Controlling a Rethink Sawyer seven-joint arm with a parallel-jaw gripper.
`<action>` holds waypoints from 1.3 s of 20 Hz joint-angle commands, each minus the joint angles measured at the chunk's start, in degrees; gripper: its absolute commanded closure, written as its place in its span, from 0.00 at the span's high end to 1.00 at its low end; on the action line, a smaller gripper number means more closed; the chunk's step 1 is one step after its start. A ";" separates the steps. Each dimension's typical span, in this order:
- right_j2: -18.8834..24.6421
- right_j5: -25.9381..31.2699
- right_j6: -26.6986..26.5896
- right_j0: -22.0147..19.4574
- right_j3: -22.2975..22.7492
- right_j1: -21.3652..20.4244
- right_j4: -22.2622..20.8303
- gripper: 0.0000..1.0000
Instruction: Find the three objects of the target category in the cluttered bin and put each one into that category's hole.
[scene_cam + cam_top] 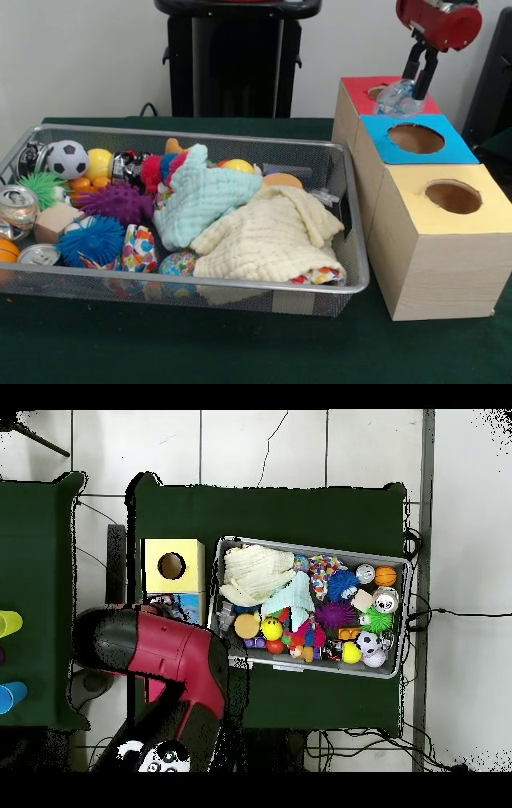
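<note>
My gripper (414, 86) hangs at the upper right, shut on a clear plastic bottle (397, 98). The bottle sits to the right of the round hole of the red-topped box (354, 86), touching or just above its top. A wire mesh bin (240, 298) fills the left of the table, packed with cans (18, 206), a soccer ball (66, 158), spiky balls (120, 202), a wooden block (56, 222), a teal cloth (204, 196) and a cream cloth (268, 236). In the overhead view the red arm (170, 649) hides the gripper and the red box.
A blue-topped box (448, 148) and a yellow-topped box (416, 192), each with a round hole, stand in a row in front of the red one. From above, the yellow box (190, 554) lies left of the bin (402, 614). Coloured cups (8, 624) stand on a table at the left.
</note>
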 commanded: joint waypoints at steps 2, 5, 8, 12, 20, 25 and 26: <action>-0.62 3.55 16.42 -2.55 1.62 3.14 2.20 0.00; 0.02 2.48 15.99 -3.07 2.48 2.86 2.10 0.00; 0.60 1.08 15.24 -3.71 3.13 2.15 2.46 0.00; 2.89 -0.40 13.28 -4.33 4.55 -1.61 4.11 0.00; 3.62 -1.13 14.70 -3.13 3.04 -1.35 5.30 0.00; -1.31 3.50 19.26 0.00 -2.45 2.52 3.20 0.00; -2.17 3.95 19.81 0.40 -3.10 3.09 2.96 0.00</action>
